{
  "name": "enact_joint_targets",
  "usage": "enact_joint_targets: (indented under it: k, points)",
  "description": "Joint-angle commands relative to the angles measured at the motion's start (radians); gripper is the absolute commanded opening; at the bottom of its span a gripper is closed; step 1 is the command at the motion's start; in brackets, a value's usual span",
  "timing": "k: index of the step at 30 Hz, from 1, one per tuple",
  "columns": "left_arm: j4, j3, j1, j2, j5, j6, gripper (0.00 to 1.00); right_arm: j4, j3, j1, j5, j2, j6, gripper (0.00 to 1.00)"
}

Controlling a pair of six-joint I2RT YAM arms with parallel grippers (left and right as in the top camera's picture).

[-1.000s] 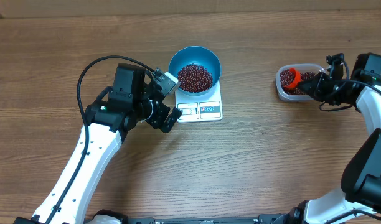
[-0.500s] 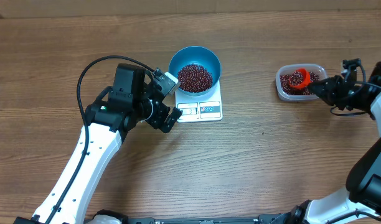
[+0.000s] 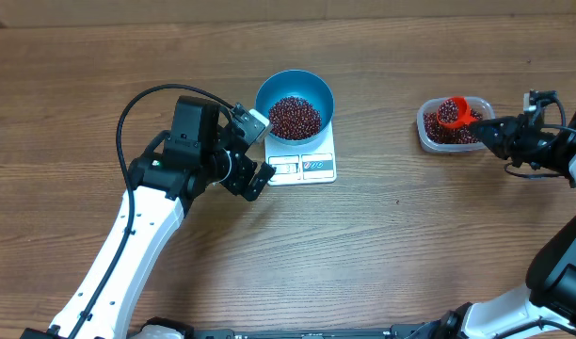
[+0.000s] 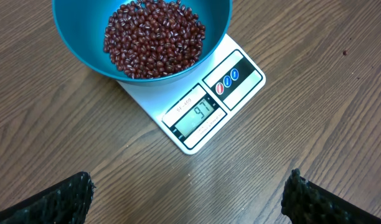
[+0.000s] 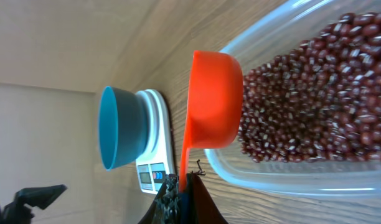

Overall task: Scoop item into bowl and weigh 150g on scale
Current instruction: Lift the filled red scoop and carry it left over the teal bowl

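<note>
The blue bowl (image 3: 295, 89) stands on the white scale (image 3: 316, 167) and holds a heap of dark red beans (image 3: 295, 118). The left wrist view shows the bowl (image 4: 78, 43), its beans (image 4: 154, 37) and the scale's lit display (image 4: 197, 118). My left gripper (image 3: 258, 151) hovers open just left of the scale, nothing between its fingertips (image 4: 72, 199). My right gripper (image 3: 490, 132) is shut on the handle of an orange scoop (image 3: 453, 112). The scoop (image 5: 215, 99) carries beans over the clear tub (image 5: 290, 174).
The clear tub (image 3: 427, 132) of beans (image 5: 315, 93) sits at the table's far right, well apart from the scale. Bare wooden table lies between them and in front of both arms. A black cable loops over my left arm (image 3: 147, 99).
My right gripper drew back to the right, and the scoop rose from the tub's left side to sit level over it with beans inside. The left arm stayed still.
</note>
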Motion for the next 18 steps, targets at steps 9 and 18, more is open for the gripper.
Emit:
enact_joint_targets:
  k: [9,18]
  points:
    - [0.001,-0.002,-0.007,-0.015,0.018,0.019,1.00,0.004,0.013,0.048,-0.243,0.003,0.000,0.04]
    - [0.001,-0.002,-0.007,-0.015,0.018,0.019,1.00,0.014,0.047,0.184,-0.262,0.003,0.007,0.04]
